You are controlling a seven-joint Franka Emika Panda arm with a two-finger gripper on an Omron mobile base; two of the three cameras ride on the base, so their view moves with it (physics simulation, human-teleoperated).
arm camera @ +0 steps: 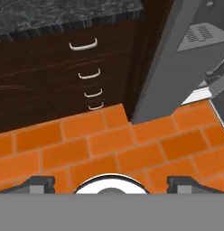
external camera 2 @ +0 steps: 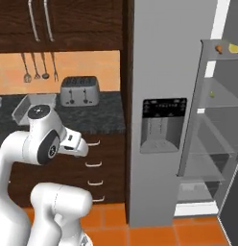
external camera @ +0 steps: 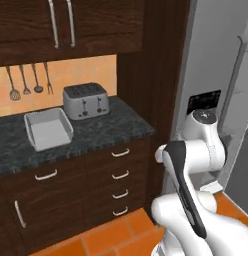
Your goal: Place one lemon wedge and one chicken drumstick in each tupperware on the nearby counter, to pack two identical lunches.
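White and folded at the elbow, the arm (external camera: 188, 165) hangs at 4 o'clock in the left base view, its claw (arm camera: 109, 182) spread wide and empty, aimed down at the orange brick floor (arm camera: 86, 149). One tupperware (external camera: 48, 130) sits on the dark speckled surface (external camera: 103, 129) at 9 o'clock, just beside the silver toaster (external camera: 86, 100) and clear of the front edge. At 2 o'clock in the right base view, a lemon wedge (external camera 2: 235, 48) and a chicken drumstick (external camera 2: 219, 48) lie on the open fridge's top shelf (external camera 2: 214, 56), with a dark wood panel between fridge and drawers (arm camera: 89, 74).
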